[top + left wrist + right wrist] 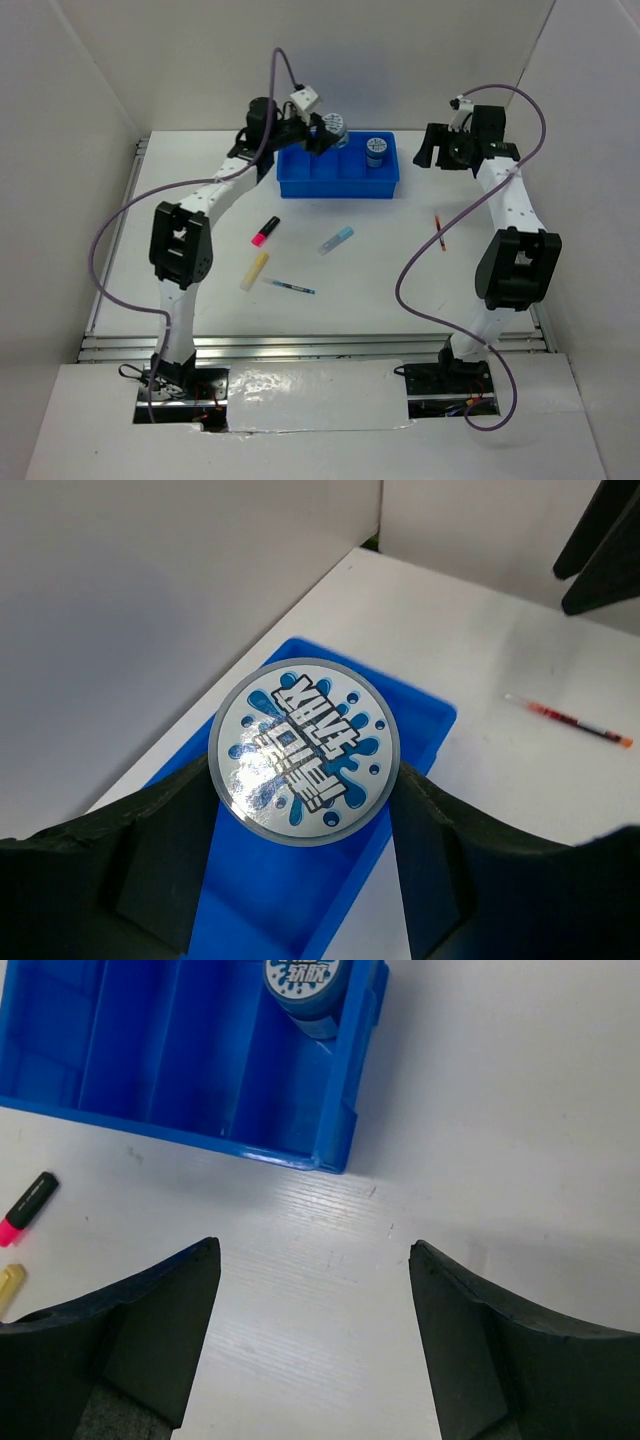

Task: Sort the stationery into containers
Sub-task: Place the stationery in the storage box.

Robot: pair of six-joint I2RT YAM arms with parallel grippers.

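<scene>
Left gripper point(305, 815) pinches a jar with a blue-and-white patterned lid point(303, 748) above the blue tray point(270, 900), its sides hidden; right gripper point(314, 1300) hangs spread, second jar point(305, 985) cut off.

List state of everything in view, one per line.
left tool: shut on held jar
right tool: open, empty
held jar: gripped, above tray
second jar: upright in tray's right-end compartment
tray: on table
pink highlighter: capped, on table
yellow highlighter: on table
light blue highlighter: on table
blue pen: on table
red pen: on table
</scene>
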